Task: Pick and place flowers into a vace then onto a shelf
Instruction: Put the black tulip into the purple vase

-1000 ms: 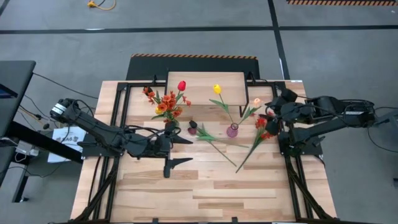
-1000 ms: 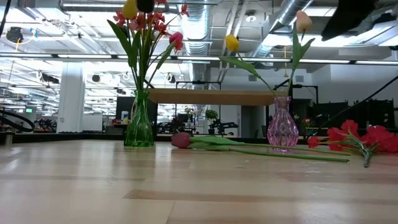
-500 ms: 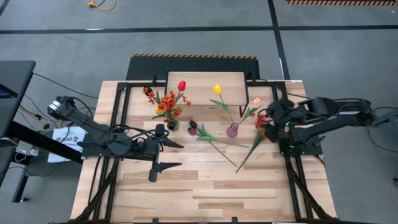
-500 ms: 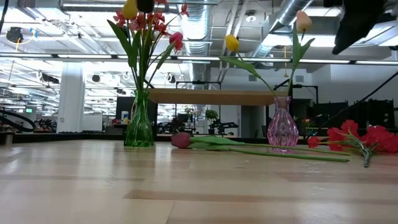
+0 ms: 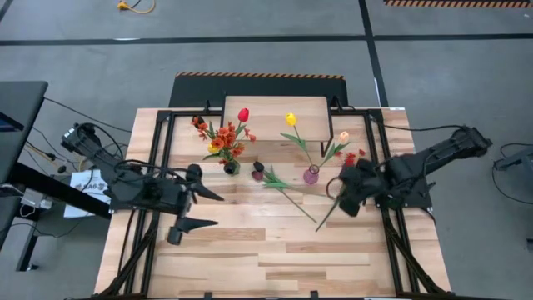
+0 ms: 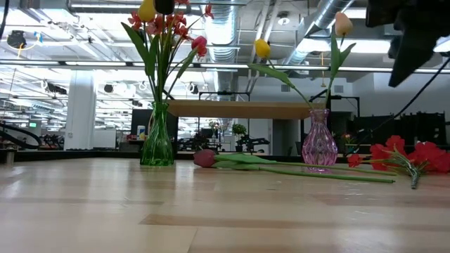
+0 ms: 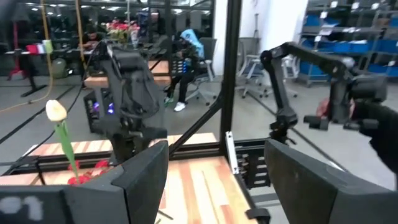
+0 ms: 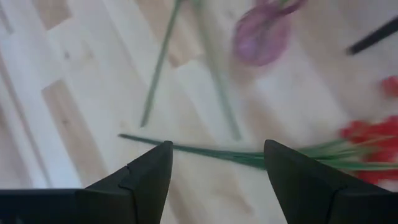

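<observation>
A green vase (image 5: 229, 167) holds red, yellow and orange flowers. A pink vase (image 5: 311, 175) holds a yellow and a cream tulip. Both vases stand on the table in front of the shelf (image 5: 275, 112). A maroon tulip (image 5: 287, 193) and a red-blossom spray (image 5: 333, 208) lie flat on the table. My right gripper (image 5: 340, 197) hangs open above the spray's stem (image 8: 205, 151), pointing steeply down. My left gripper (image 5: 216, 210) is open and level, raised at the table's left, with nothing between its fingers (image 7: 146, 171).
Black frame rails (image 5: 154, 167) run along both sides of the table. The pink vase (image 6: 318, 144) stands just far of the lying spray (image 6: 408, 154), and the maroon tulip's stem (image 6: 309, 172) lies close beside it. Bare planks (image 5: 275, 258) stretch toward the near edge.
My right gripper has come down and toward the table's near edge, tipping steeper and rolling, until it is over the red spray's stem. My left gripper has drawn back toward the table's left edge and risen a little. Both stay open. No flower has moved.
</observation>
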Available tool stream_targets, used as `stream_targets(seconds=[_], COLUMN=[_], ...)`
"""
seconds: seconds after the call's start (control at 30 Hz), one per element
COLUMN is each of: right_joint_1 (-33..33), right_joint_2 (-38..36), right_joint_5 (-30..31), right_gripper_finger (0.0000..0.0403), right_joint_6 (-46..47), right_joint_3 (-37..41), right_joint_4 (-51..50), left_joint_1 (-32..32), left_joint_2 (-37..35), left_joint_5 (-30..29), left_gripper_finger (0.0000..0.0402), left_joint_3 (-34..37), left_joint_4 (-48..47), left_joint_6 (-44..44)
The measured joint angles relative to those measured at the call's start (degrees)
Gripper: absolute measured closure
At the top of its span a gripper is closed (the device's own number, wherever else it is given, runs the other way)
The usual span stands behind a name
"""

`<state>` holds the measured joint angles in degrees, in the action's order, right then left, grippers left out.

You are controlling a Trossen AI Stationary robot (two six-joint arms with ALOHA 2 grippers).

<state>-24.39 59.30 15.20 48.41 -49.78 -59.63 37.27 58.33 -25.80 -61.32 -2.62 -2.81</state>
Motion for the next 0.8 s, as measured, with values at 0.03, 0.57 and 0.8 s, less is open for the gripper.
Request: stream_targets(seconds=[0.03, 0.57, 0.8], right_joint_1=[-1.38, -9.88, -3.85], right_joint_2=[0.96, 27.79, 36.31], right_joint_5=[0.24, 25.47, 25.58], right_gripper_finger=[0.0159, 0.0159, 0.0159], right_joint_6=[1.46, 6.64, 2.61], right_joint_3=[0.76, 2.67, 2.67], right_joint_4=[2.03, 33.37, 43.68], left_joint_1=[0.43, 2.89, 2.89], left_joint_2=[-0.64, -4.05, -4.05], left_joint_5=[-0.01, -0.09, 0.04], left_gripper_finger=[0.0147, 0.0147, 0.0147], left_joint_3=[0.0, 0.0, 0.0], left_joint_4=[-0.37, -4.67, -7.61], left_joint_6=[-0.02, -1.47, -2.79])
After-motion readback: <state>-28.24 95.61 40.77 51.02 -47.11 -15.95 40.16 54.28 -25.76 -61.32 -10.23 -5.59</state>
